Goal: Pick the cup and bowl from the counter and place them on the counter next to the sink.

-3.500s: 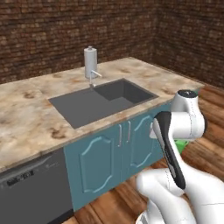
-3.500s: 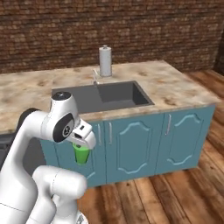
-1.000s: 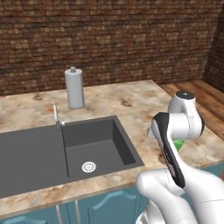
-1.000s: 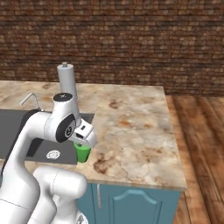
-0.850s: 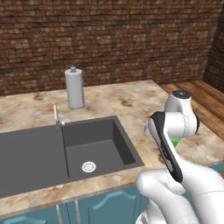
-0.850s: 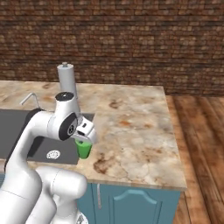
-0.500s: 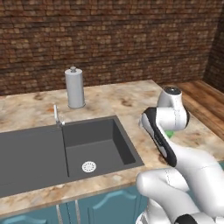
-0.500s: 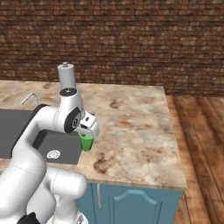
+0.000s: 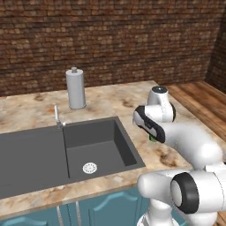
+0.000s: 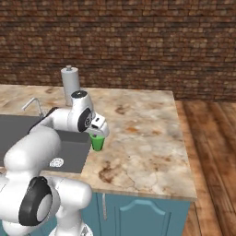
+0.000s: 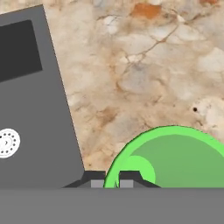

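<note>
My gripper [image 10: 97,132] is closed on the rim of the cup [image 10: 97,142]. In hand view my two tips [image 11: 112,179] sit at the bottom w/ the green wall pinched between them, one tip inside the cup, one outside. The cup [image 11: 175,158] hangs straight below my hand, upright, mouth toward the cam. In right base view it's just under the white hand, over the counter [image 10: 143,133], right beside the sink's right edge. Can't tell if its base touches the stone or is a bit above. In left base view just a sliver of green [image 9: 152,138] peeks from behind my forearm.

Outward: the sink [image 9: 48,152] lies to the left of the cup, dark grey, silver drain [image 9: 89,167] in its deeper right part; the same drain [image 11: 8,142] shows at left in hand view. Faucet [image 9: 57,117] stands at the sink's back edge. Grey cylinder w/ knob [image 9: 75,88] is behind the sink near the brick wall [image 9: 110,39], well apart from the cup. Teal cabinets [image 10: 138,214] sit below the counter.
</note>
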You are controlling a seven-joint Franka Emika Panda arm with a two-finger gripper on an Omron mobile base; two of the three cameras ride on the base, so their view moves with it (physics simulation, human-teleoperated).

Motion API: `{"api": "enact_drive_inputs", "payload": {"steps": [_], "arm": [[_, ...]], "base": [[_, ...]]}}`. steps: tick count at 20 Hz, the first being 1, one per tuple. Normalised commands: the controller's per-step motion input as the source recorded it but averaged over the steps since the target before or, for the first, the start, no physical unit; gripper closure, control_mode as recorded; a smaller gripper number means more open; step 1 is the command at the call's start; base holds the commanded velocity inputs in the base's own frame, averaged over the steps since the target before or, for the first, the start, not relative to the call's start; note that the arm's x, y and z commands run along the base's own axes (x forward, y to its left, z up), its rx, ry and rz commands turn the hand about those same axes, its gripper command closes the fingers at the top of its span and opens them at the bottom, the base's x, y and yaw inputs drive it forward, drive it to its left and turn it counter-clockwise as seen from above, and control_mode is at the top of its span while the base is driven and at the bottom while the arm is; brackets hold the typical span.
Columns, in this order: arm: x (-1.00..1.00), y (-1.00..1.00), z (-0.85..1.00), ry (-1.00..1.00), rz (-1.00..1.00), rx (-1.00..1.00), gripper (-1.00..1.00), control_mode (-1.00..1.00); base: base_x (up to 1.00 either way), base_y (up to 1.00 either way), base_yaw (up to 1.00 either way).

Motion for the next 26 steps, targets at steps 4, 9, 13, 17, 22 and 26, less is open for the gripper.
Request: {"api": "enact_drive_inputs", "payload": {"steps": [4, 9, 13, 17, 22, 26], "arm": [[0.66, -0.39, -0.34, 0.07, 0.01, 0.02, 1.0, -1.0], [0.43, -0.36, -0.42, 0.05, 0.02, 0.03, 1.0, -1.0], [0.12, -0.13, -0.33, 0.0, 0.01, 0.01, 1.0, -1.0], [0.0, -0.01, -0.32, 0.0, 0.01, 0.0, 1.0, -1.0], [0.0, 0.0, -0.41, 0.0, 0.0, 0.0, 1.0, -1.0], [0.0, 0.0, -0.38, 0.0, 0.01, 0.0, 1.0, -1.0]], "base": [[0.0, 0.0, 0.0], [0.0, 0.0, 0.0], [0.0, 0.0, 0.0], [0.0, 0.0, 0.0], [0.0, 0.0, 0.0], [0.0, 0.0, 0.0]]}}
